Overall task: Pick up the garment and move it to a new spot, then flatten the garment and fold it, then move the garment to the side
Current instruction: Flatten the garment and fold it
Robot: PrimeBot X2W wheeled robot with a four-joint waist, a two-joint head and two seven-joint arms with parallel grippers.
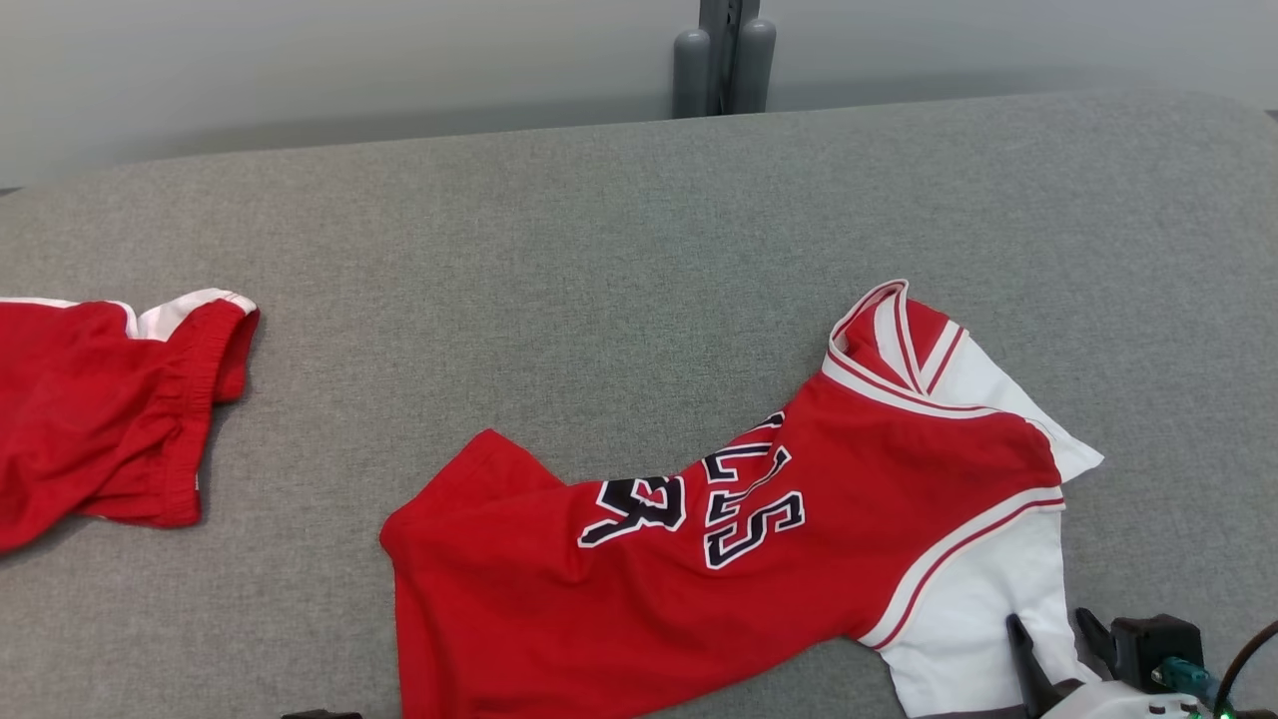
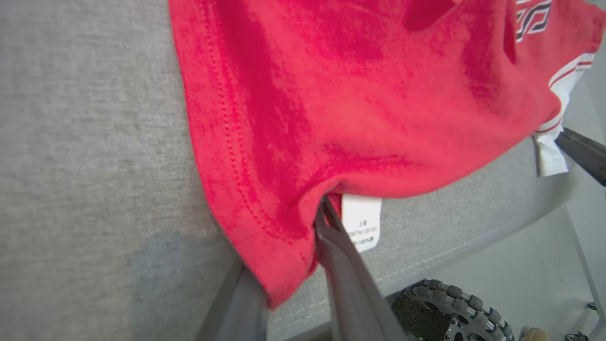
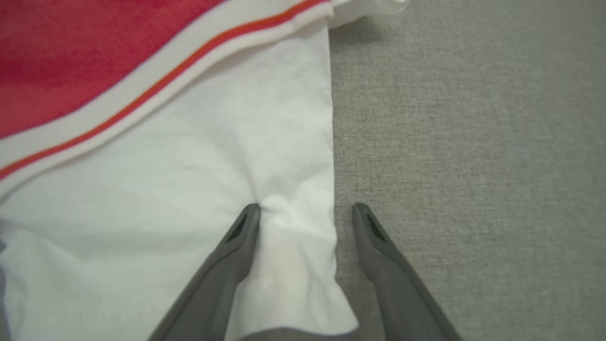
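Nearest, at the front edge of the bench (image 1: 599,250): left gripper (image 2: 293,237) set on the hem corner of the garment (image 1: 719,559). One dark finger tucked under the red fold just beside the white care label (image 2: 361,222), the other hidden below the cloth. Cloth between the fingers, yet impossible to say whether pinched fast or merely bracketed.

Over to the right, right gripper (image 3: 307,208) spread wide across the outer edge of the white sleeve. One fingertip pressing a small pucker into the sleeve, the other on bare bench just beside the sleeve's edge. Nothing clamped there.

Judged as the opening step: taking hold for the pickup, garment not yet lifted. Next move likely calling for firm closure on both hem and sleeve, catching every layer, then raising the two together to keep the cloth from dragging.

Farther out: garment lying rumpled and askew on the bench, hem toward the left gripper, collar and second white sleeve toward the far right, lettering twisted mid-chest. Well apart at the far left, red shorts (image 1: 100,419), untouched.
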